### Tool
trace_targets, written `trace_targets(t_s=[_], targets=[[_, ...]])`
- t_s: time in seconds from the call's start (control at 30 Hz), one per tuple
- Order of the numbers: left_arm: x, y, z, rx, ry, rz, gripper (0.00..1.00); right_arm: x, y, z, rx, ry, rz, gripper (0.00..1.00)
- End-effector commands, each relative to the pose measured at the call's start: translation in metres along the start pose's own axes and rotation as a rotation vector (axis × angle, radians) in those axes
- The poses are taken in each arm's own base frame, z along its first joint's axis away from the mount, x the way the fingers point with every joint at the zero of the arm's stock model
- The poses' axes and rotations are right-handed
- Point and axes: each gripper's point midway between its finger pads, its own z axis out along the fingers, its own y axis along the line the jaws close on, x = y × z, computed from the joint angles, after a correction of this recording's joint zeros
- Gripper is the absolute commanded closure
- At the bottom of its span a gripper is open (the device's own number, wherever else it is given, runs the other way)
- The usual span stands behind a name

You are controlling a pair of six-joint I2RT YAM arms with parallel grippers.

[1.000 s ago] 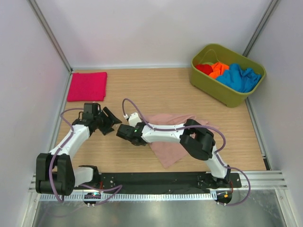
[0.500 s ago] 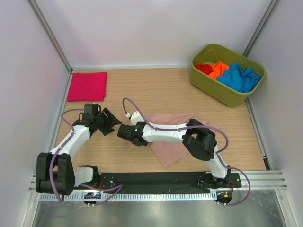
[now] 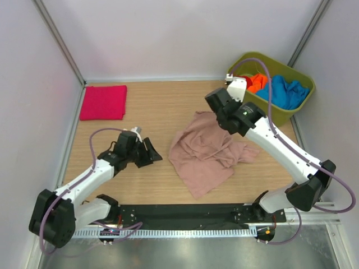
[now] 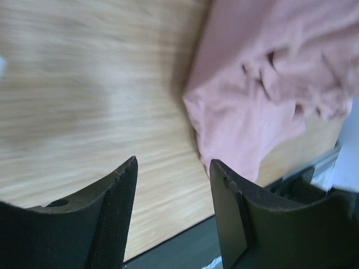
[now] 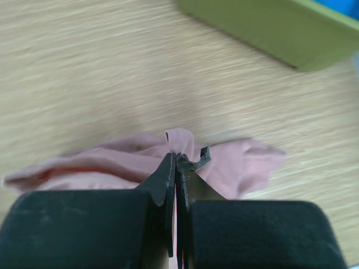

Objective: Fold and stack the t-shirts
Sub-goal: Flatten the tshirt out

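The right gripper (image 5: 176, 159) is now brought up beside the tub (image 3: 255, 106), clamped on the edge of the pink shirt (image 3: 207, 154), which is drawn out toward the tub. The left gripper (image 4: 174, 168), farther from the tub, is held apart. Folding is judged not yet started.

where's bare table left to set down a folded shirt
Widest bare wood: back strip between the magenta shirt and the right arm. Smaller patch front right, between the pink shirt and table edge, by that arm. Crowded: left arm to pink shirt, and by the green tub.

Bright, even light; wrist views seem motion-blurred.
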Motion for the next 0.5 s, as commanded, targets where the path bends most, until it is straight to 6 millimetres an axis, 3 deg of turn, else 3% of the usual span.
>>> trace_targets(t_s=[0.0, 0.03, 0.13, 0.37, 0.43, 0.47], targets=[[0.021, -0.023, -0.002, 0.07, -0.02, 0.108, 0.44, -0.007, -0.036, 0.016, 0.068, 0.024, -0.016, 0.99], [0.034, -0.028, -0.001, 0.08, 0.002, 0.093, 0.45, -0.014, -0.051, 0.022, 0.101, 0.025, 0.016, 0.99], [0.056, -0.032, 0.002, 0.094, 0.021, 0.069, 0.45, -0.022, -0.064, 0.029, 0.111, 0.029, 0.043, 0.99], [0.098, -0.062, 0.02, 0.081, 0.031, 0.127, 0.43, -0.016, -0.06, 0.037, 0.089, 0.043, 0.06, 0.99], [0.123, -0.064, 0.03, 0.048, 0.084, 0.151, 0.42, -0.014, -0.06, 0.038, 0.084, 0.045, 0.06, 0.99], [0.126, -0.073, 0.034, 0.047, 0.076, 0.147, 0.41, -0.013, -0.059, 0.039, 0.078, 0.046, 0.063, 0.99]])
